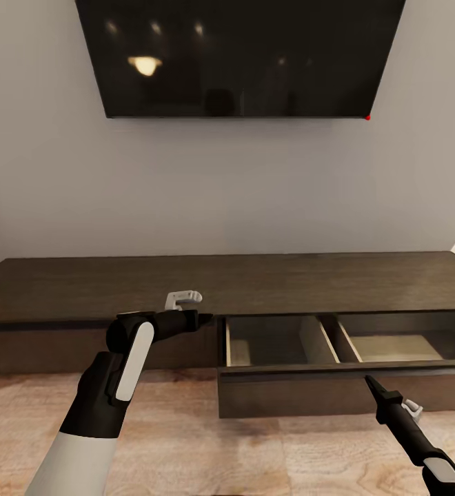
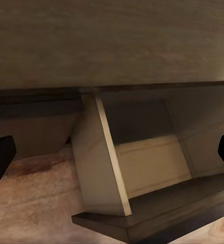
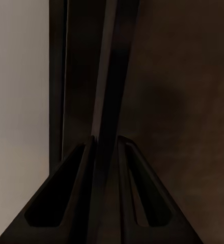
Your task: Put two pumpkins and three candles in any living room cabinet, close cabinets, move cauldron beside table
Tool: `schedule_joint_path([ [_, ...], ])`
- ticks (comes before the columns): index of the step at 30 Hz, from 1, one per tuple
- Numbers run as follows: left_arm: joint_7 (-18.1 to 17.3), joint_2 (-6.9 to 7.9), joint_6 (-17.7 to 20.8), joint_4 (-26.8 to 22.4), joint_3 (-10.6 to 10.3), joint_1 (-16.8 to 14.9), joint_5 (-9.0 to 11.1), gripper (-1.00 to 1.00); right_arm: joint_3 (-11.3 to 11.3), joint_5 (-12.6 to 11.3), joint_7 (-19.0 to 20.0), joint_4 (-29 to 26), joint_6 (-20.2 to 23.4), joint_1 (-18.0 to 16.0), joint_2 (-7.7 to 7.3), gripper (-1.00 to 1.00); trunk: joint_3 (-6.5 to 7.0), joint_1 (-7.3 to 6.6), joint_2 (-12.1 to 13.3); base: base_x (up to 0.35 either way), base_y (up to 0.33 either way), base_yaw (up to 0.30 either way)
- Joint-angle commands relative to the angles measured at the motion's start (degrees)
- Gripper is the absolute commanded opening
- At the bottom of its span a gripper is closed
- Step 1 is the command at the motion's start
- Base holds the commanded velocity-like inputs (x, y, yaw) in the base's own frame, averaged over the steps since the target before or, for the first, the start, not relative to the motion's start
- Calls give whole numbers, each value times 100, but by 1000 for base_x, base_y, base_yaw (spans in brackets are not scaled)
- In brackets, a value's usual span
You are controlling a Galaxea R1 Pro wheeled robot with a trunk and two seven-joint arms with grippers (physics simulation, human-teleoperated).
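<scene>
The right gripper (image 1: 373, 383) sits nearest, low at the front edge of the pulled-out drawer (image 1: 338, 394) of the cabinet (image 1: 83, 289). In the right wrist view its fingers (image 3: 79, 203) stand narrow with a thin dark edge running up between them, so they appear pinched on the drawer front. The left gripper (image 1: 203, 319) is spread wide and empty at the drawer's left corner, just under the cabinet top. The drawer stands open with a divider (image 1: 317, 339) and pale, bare compartments. The risk, as I judge it, is that the thin grip slips off the edge, or the left gripper gets trapped if the drawer slides shut.
</scene>
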Motion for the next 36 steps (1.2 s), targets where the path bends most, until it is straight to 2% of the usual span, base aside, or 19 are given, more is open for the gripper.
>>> schedule_joint_path([
  [1, 1, -2, 24, -3, 2, -3, 0, 100, 35, -86, 136, 2, 117, -6, 1, -100, -4, -3, -3, -108, 0, 0],
  [36, 34, -1, 24, -3, -112, -3, 0, 100, 35, -85, 136, -6, 116, -6, 3, -100, -4, -3, -3, -93, 0, 0],
])
